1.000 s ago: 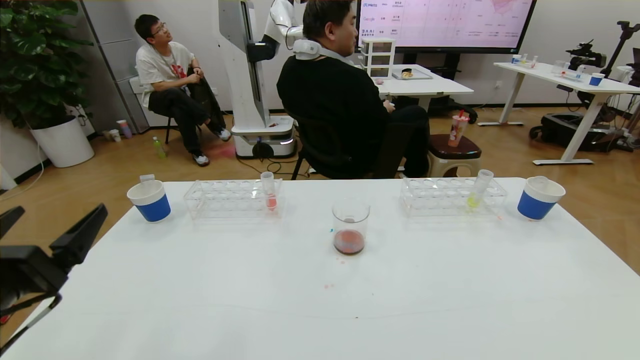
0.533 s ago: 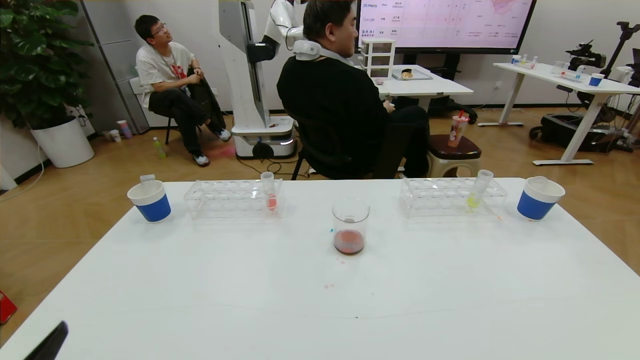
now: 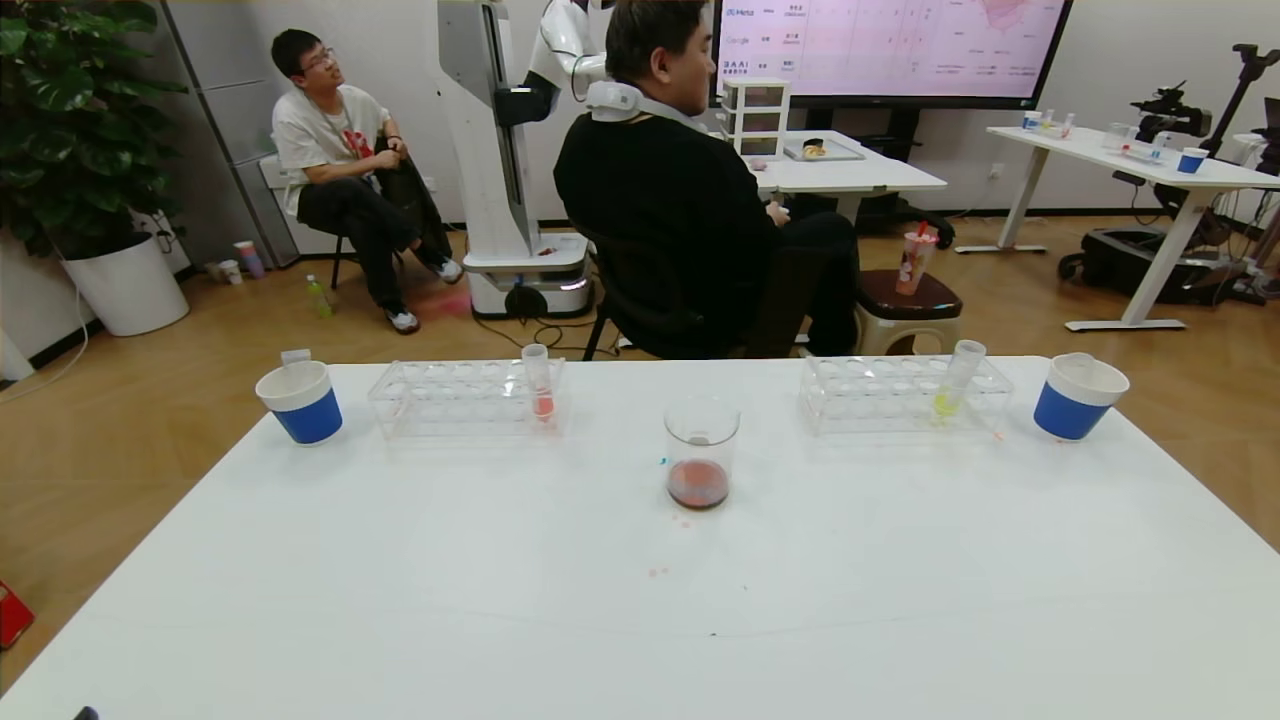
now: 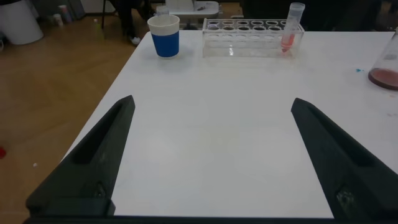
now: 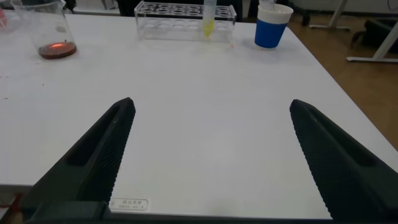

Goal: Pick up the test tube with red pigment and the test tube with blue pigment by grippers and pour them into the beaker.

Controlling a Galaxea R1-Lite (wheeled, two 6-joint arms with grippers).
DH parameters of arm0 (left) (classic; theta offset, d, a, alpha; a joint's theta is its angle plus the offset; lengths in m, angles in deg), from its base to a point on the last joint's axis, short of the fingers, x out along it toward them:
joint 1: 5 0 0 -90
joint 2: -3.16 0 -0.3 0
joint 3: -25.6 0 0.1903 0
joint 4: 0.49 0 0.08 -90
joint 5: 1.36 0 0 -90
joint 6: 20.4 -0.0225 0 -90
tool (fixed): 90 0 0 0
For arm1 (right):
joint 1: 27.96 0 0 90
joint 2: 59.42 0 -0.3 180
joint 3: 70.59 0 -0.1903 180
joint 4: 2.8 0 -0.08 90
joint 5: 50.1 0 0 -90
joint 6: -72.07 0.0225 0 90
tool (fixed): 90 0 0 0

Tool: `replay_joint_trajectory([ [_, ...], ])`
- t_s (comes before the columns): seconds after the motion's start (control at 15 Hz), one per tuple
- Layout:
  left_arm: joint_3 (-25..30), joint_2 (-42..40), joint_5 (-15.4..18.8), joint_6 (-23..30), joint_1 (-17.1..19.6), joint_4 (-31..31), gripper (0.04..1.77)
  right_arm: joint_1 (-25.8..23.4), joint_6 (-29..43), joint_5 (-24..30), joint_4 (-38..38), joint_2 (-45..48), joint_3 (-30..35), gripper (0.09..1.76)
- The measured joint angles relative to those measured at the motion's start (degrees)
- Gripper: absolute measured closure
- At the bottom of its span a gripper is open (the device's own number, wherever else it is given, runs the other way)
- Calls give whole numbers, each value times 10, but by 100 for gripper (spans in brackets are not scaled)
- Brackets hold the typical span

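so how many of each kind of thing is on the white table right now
test tube racks: 2
test tubes: 2, one with red liquid, one with yellow-green liquid
blue paper cups: 2
beaker: 1
total: 7

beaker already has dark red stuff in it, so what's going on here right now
Nothing is being handled. Both grippers are open and empty: the left gripper and right gripper sit low over the near table edge. The beaker stands mid-table holding dark reddish liquid. A red-liquid tube stands in the left rack, a yellow-green tube in the right rack.
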Motion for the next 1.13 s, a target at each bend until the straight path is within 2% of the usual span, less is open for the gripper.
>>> replay_joint_trajectory([
  [0.27,4,-5,0,-15,8,-3,6,0,0,0,0,0,0,11],
  [0.53,31,-15,7,-13,49,-14,6,0,0,0,0,0,0,11],
  [0.8,67,-76,31,-12,56,-17,6,0,0,0,0,0,0,11],
  [0.93,72,-120,69,-13,51,8,6,0,0,0,0,0,0,11],
  [1.13,74,-151,96,7,48,33,6,0,0,0,0,0,0,11],
])
